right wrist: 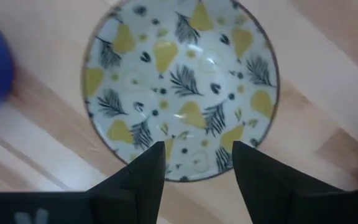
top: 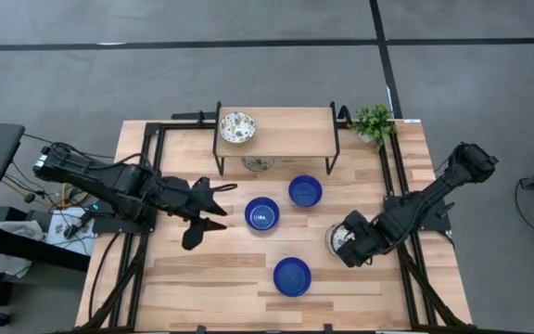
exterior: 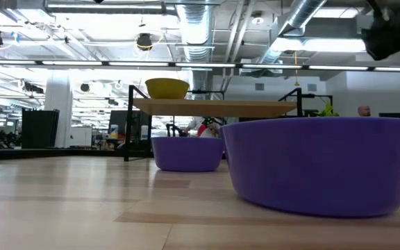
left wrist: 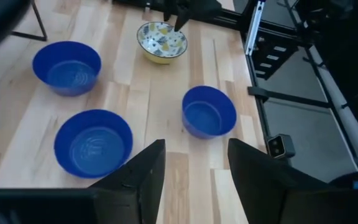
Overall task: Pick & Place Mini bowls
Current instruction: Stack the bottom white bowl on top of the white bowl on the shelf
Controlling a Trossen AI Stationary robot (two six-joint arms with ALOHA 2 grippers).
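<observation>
Three cobalt blue mini bowls point(top: 261, 214), point(top: 305, 191), point(top: 292, 276) stand upright on the table. A white bowl with a yellow-and-black pattern point(top: 237, 127) sits on top of the small wooden shelf point(top: 295, 130), and another point(top: 258, 163) rests on the table under it. A third patterned bowl point(right wrist: 179, 87) stands on the table at the right. My right gripper point(right wrist: 197, 168) hovers open over this bowl's rim, and no touch shows. My left gripper point(top: 213, 206) is open, left of the blue bowls. Its wrist view shows its fingers point(left wrist: 194, 168) apart above bare wood.
A small green potted plant point(top: 374, 122) stands at the far right corner beside the shelf. Black frame rails point(top: 399, 186) run along both table sides. In the low view, the nearest blue bowl point(exterior: 318, 163) fills the right half. Bare wood lies near the front left.
</observation>
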